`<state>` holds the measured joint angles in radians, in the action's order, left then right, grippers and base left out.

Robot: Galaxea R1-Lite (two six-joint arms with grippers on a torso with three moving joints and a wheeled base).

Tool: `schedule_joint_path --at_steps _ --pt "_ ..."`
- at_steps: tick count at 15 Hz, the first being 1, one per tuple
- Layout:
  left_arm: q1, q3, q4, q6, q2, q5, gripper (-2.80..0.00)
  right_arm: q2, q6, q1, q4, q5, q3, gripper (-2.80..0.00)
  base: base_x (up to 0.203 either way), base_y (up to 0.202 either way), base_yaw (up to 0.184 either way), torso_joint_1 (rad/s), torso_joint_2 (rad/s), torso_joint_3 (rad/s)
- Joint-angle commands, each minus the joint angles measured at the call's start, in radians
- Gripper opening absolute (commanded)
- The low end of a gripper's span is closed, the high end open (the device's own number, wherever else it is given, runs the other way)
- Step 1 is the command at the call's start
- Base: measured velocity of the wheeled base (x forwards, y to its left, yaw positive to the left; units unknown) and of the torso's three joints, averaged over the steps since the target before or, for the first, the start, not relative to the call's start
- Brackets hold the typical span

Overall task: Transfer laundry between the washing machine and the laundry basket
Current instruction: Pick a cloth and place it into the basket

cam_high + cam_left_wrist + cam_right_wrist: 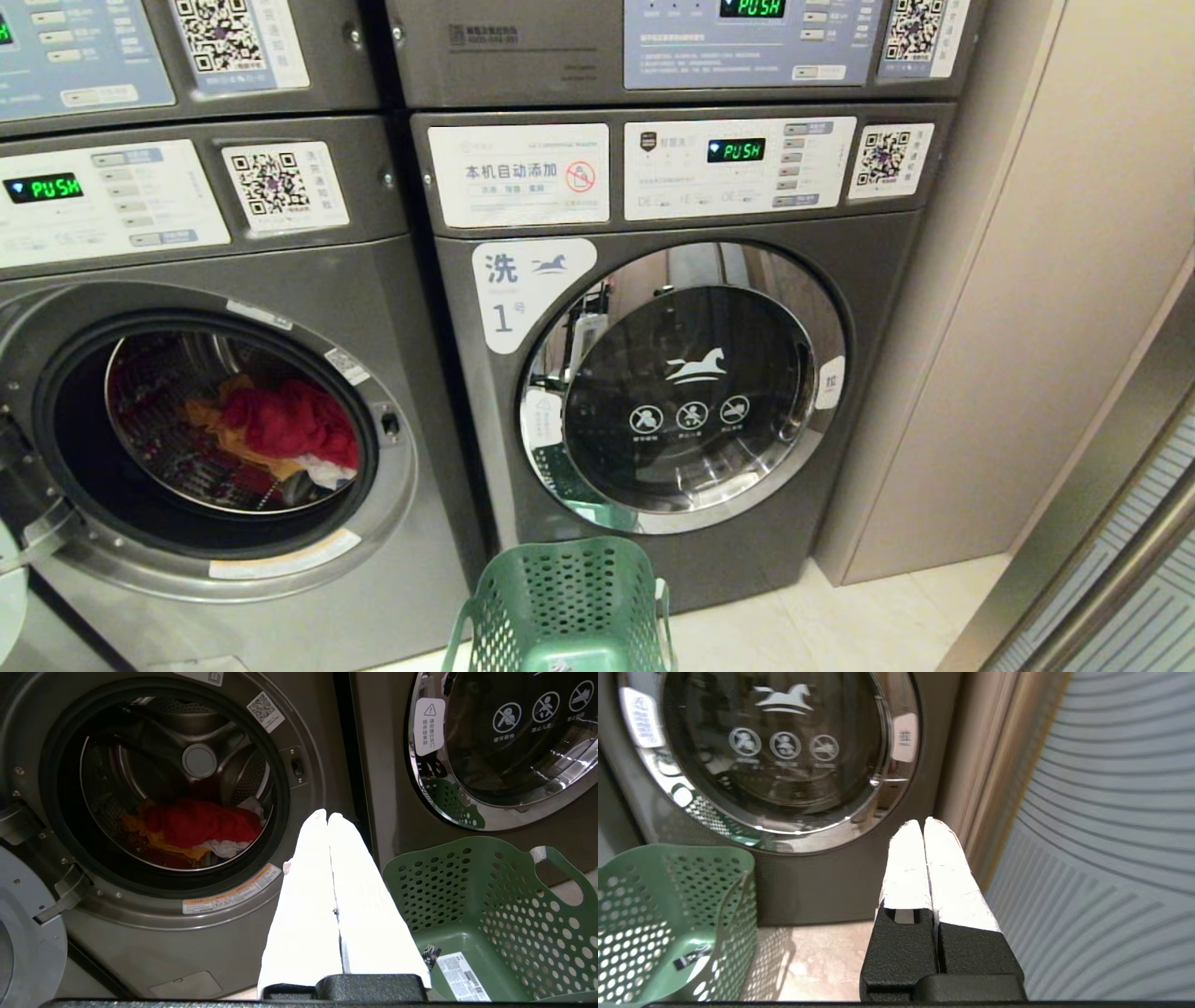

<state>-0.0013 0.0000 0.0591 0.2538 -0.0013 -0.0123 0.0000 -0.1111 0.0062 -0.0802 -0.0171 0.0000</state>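
The green display [44, 188] on the left dark grey front-loading washer's white control panel reads "PUSH", as does the right washer's display [736, 149]. A white label [519, 285] beside the right washer's round chrome-rimmed glass door [691, 387] shows "洗", a horse mark and "1". A white sticker [518, 175] above it reads "本机自动添加".

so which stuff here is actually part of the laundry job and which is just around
Job:
- laundry, in the drum
- open washing machine
- laundry basket, empty
- left gripper, shut
- right gripper, shut

Just around:
- closed washer labelled 1
- upper machines
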Motion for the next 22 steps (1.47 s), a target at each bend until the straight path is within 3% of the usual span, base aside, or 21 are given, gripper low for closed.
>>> schedule_joint_path --at_steps 1,11,22 --pt "0.000 0.002 0.001 0.001 0.001 0.000 -2.80 0.002 -0.001 0.000 -0.001 0.000 0.035 -2.80 0.000 0.000 0.000 0.000 0.00 0.000" --pt "0.000 0.002 -0.002 0.002 0.001 0.000 -2.80 0.002 0.002 0.000 -0.001 0.000 0.034 -2.80 0.000 0.007 -0.001 0.001 0.00 0.000" --pt "0.000 0.002 -0.002 0.002 0.001 -0.001 -2.80 0.002 0.001 0.000 -0.001 -0.001 0.035 -2.80 0.000 0.188 -0.003 0.002 0.00 0.002"
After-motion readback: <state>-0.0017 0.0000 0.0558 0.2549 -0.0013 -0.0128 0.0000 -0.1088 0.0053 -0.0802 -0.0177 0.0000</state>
